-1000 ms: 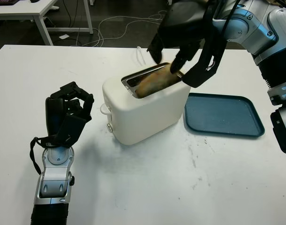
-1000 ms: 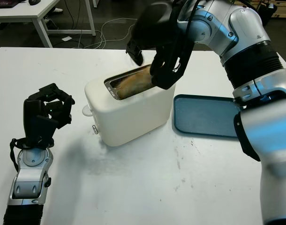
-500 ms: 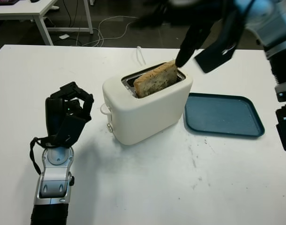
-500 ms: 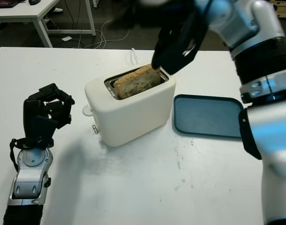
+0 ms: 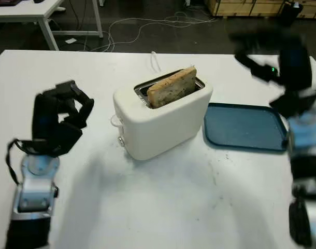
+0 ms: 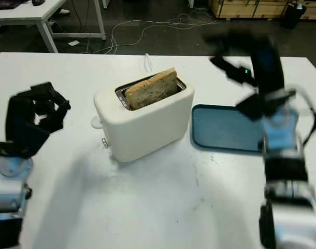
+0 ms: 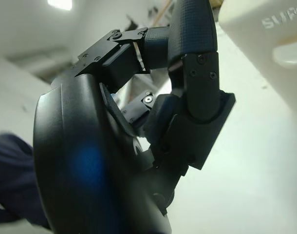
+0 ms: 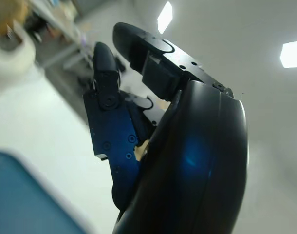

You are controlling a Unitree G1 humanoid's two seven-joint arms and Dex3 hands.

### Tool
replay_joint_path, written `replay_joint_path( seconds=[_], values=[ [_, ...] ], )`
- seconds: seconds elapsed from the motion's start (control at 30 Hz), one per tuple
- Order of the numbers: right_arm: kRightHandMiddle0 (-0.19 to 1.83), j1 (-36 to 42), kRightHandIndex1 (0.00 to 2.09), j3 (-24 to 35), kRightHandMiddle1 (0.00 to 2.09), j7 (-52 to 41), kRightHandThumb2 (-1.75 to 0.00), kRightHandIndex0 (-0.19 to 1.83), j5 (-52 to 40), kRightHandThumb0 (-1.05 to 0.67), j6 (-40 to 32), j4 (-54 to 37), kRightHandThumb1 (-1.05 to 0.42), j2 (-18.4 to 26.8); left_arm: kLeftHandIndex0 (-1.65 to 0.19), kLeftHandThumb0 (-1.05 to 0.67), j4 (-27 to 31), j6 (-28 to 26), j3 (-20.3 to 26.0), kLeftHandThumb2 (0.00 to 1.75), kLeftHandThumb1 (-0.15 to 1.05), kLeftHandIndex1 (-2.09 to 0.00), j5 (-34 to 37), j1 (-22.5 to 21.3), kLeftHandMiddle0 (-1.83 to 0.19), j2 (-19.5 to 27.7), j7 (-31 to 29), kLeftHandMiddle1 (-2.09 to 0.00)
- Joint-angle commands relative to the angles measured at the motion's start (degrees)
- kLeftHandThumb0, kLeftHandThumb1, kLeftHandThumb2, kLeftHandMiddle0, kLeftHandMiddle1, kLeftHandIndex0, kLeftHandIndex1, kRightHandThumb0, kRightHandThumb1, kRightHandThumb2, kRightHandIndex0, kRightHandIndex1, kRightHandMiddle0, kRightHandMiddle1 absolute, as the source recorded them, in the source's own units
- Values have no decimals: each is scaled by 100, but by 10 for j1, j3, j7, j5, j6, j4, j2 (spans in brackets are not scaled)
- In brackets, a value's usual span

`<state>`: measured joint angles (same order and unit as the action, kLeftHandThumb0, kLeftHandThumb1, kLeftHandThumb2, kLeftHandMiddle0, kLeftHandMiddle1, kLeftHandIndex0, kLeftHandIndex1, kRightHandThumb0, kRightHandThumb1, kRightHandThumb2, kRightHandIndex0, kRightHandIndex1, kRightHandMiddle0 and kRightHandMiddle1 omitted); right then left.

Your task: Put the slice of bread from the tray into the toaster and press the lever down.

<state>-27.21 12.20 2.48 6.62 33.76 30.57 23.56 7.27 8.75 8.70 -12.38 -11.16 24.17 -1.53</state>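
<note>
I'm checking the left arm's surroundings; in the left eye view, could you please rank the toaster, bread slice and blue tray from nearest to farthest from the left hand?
From the left hand, at the table's left:
1. Toaster, mid-table, on the hand's right.
2. Bread slice, standing in the toaster's slot.
3. Blue tray, beyond the toaster on the right.

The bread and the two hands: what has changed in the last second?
The right hand let go of the bread and drew back over the tray. The bread now stands in the toaster slot. The left hand shifted slightly left. Toaster and tray stayed.
</note>
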Motion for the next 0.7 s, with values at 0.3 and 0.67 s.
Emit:
replay_joint_path(
  seconds=[0.3,0.67],
  values=[
    [133,70,97,27,11,29,-21,106,-51,-64,-45,-5,-92,-53,-112,-78,-48,80,-7,12,92,-27,15,-41,-105,151,-158,-141],
    [136,60,90,27,6,30,-19,112,-43,-69,-40,11,-92,-46,-108,-85,-135,174,-52,11,92,-5,0,-84,-107,193,-229,-151]
  ],
)
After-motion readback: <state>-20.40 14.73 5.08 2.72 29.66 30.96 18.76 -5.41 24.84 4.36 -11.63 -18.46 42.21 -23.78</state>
